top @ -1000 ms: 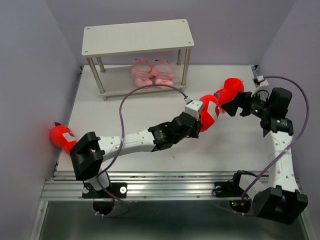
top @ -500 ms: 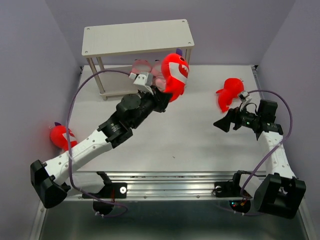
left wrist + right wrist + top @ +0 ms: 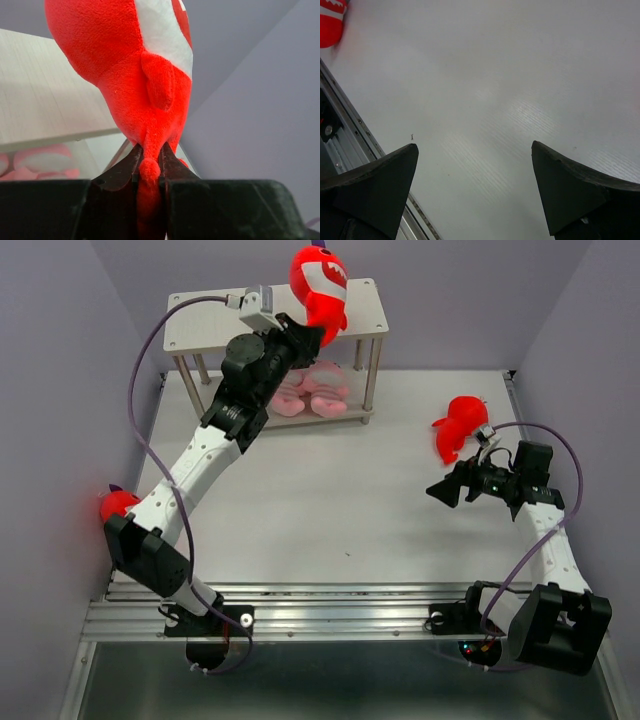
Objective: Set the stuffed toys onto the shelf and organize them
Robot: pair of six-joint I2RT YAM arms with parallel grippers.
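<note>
My left gripper [image 3: 303,333] is shut on the tail of a red shark [image 3: 318,285] and holds it above the right part of the shelf's top board [image 3: 215,320]. In the left wrist view the shark [image 3: 130,65] rises from the closed jaws [image 3: 150,157]. Two pink striped toys [image 3: 305,385] lie on the shelf's lower board. A second red shark [image 3: 458,425] lies on the table at the right. A third red shark [image 3: 118,505] lies at the table's left edge, half hidden by my left arm; it also shows in the right wrist view [image 3: 331,20]. My right gripper [image 3: 440,492] is open and empty over the table.
The white table [image 3: 330,500] ends at a metal rail [image 3: 330,595] at the front. Purple walls close in the left, back and right sides. The shelf's thin legs [image 3: 371,375] stand near the back wall.
My left arm has swung up and back, carrying the red shark from in front of the shelf to above its top board. My right arm has come down a little and stopped.
</note>
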